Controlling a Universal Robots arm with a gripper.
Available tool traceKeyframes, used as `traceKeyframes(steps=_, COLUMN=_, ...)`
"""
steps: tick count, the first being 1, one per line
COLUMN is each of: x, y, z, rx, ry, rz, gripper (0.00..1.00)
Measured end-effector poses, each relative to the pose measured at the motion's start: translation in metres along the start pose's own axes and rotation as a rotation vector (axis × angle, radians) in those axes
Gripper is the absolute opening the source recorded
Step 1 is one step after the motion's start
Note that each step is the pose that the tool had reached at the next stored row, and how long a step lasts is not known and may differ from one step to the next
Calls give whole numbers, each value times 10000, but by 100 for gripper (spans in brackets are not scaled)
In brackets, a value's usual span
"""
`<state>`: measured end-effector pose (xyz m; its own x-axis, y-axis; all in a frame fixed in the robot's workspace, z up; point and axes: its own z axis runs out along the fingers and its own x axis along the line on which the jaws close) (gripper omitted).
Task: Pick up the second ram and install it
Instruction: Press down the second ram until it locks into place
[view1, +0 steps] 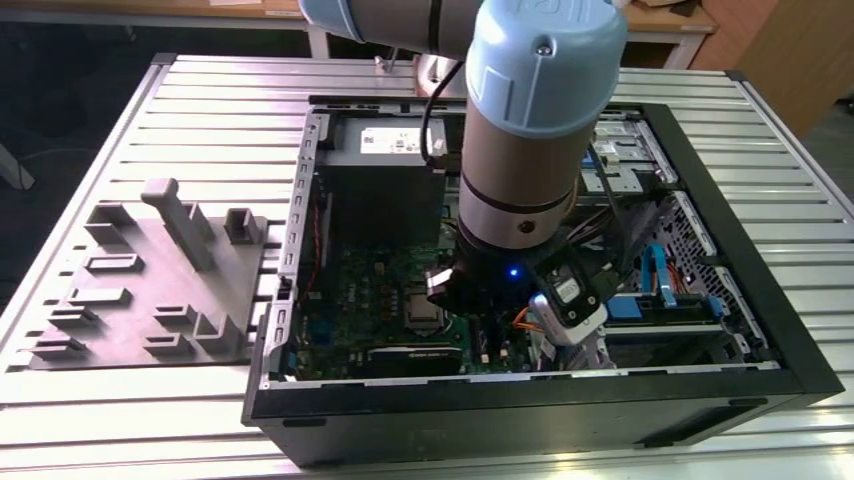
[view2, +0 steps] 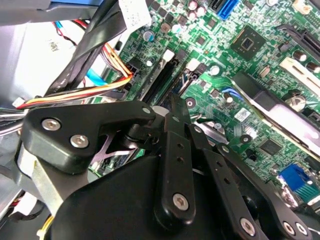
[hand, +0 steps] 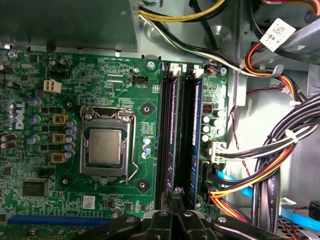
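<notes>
Jaws pressed together, the gripper is pushing down over the second ram, which is sitting in its motherboard slot; pressure should be staying straight and even.

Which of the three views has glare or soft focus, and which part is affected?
Second wrist view: the black linkage tool is near and soft, and the silver bracket on the green motherboard glares. First wrist view: even light, mostly crisp around the silver processor. Exterior view: the pale blue arm shades the black computer case.
</notes>
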<state>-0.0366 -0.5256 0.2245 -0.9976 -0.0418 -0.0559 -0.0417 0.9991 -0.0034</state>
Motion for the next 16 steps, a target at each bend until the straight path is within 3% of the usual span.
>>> traceKeyframes(steps=16, x=6, y=-1, z=73, rx=7, ry=3, rz=-1, gripper=10)
